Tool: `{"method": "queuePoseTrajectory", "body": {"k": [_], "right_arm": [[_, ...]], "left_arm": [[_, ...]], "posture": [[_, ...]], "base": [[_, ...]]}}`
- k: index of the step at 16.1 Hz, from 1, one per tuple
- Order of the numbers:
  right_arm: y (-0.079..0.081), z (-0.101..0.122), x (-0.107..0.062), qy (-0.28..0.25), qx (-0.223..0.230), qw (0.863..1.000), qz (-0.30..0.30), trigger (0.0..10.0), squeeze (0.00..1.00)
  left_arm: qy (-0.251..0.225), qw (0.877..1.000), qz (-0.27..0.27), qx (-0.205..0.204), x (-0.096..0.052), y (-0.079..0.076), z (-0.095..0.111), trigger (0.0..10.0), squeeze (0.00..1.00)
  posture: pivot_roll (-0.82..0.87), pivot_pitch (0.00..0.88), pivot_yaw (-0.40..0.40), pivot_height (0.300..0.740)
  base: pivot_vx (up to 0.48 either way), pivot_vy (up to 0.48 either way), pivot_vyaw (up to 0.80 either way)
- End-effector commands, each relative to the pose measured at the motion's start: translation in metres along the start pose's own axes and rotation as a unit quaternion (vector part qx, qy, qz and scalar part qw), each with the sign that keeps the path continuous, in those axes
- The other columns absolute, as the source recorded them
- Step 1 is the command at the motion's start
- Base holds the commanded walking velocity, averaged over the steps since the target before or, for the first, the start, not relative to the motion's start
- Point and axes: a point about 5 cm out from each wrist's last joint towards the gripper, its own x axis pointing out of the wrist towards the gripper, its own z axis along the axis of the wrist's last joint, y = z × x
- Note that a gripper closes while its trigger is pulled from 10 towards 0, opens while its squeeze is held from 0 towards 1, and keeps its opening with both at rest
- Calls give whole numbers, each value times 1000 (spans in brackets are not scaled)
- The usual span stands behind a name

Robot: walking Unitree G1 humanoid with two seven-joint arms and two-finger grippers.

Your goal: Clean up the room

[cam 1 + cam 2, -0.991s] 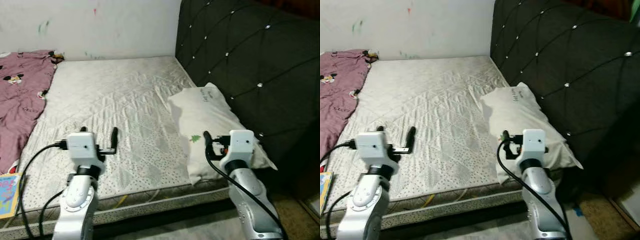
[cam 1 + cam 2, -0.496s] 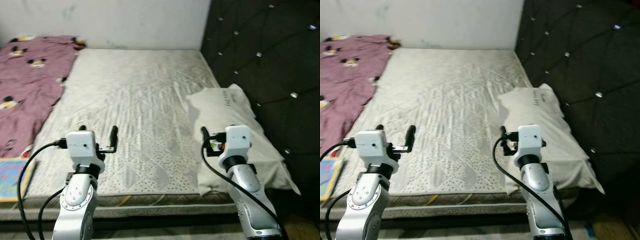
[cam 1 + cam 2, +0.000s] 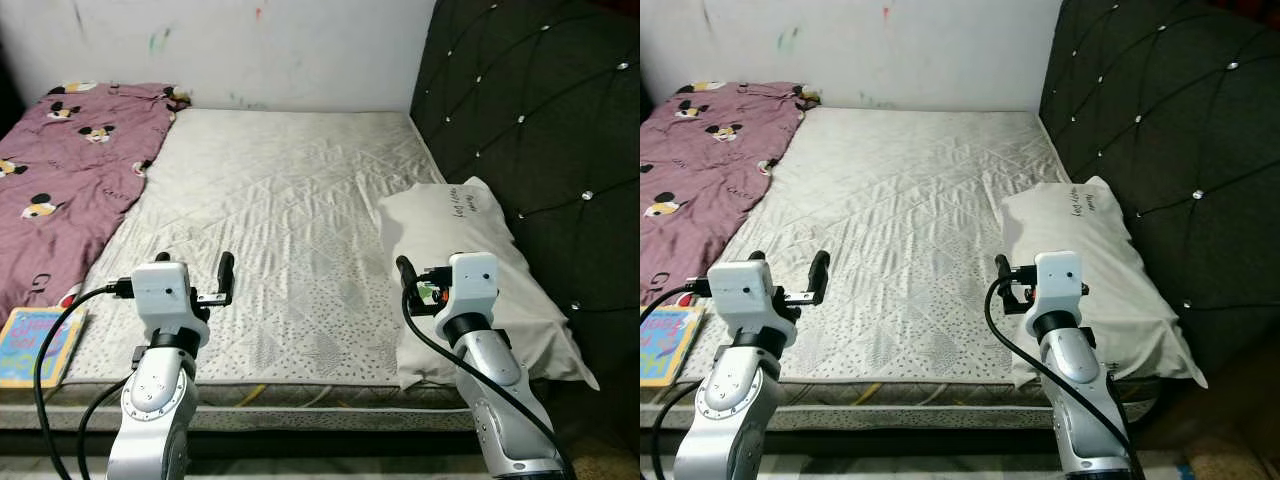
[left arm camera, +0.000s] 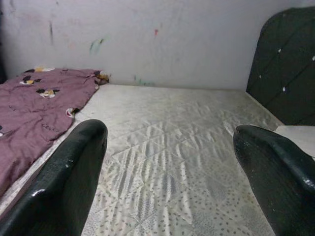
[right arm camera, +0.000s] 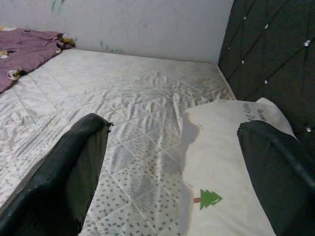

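Bedding was what we saw before us: a bare quilted mattress point(image 3: 290, 230) in pale grey lay along a white wall point(image 3: 250, 50) that carried small marks of colour, and a dark tufted headboard point(image 3: 540, 130) with shiny studs stood at our right side. On the left part of the mattress a purple blanket point(image 3: 70, 170) with cartoon mouse prints was spread loosely, and it reached up to the wall. Just below the near edge of that blanket, at the left corner of the bed, a colourful children's book point(image 3: 38, 345) lay flat. A white pillow point(image 3: 1100, 280) rested against the headboard on the right side of the mattress; it had some handwriting near its far end and, in the right wrist view, a small green tree print point(image 5: 209, 198) near its close end. We held both arms raised in front of the near edge of the bed. Our left gripper point(image 4: 172, 182) hovered above the mattress, its two black fingers spread wide with nothing between them. Our right gripper point(image 5: 172, 182) hovered beside the near end of the pillow, also with its fingers wide apart and holding nothing; one finger point(image 5: 275, 172) was over the pillow and the other over the mattress. Neither gripper touched the bed.
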Motion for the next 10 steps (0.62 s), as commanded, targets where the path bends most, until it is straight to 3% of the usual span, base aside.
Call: {"method": "queuePoseTrajectory", "body": {"k": [1,10], "right_arm": [[-1,2,3,-2,4,1000,-1,10000,0],[0,0,0,0,9,1000,11,10000,0]], "left_arm": [[4,1000,1,-2,2,2,0,10000,0],[6,1000,15,3,-2,6,-1,10000,0]], "posture": [[-88,0,-14,740],[-82,0,-17,740]], "base": [[0,472,0],[0,472,0]]}}
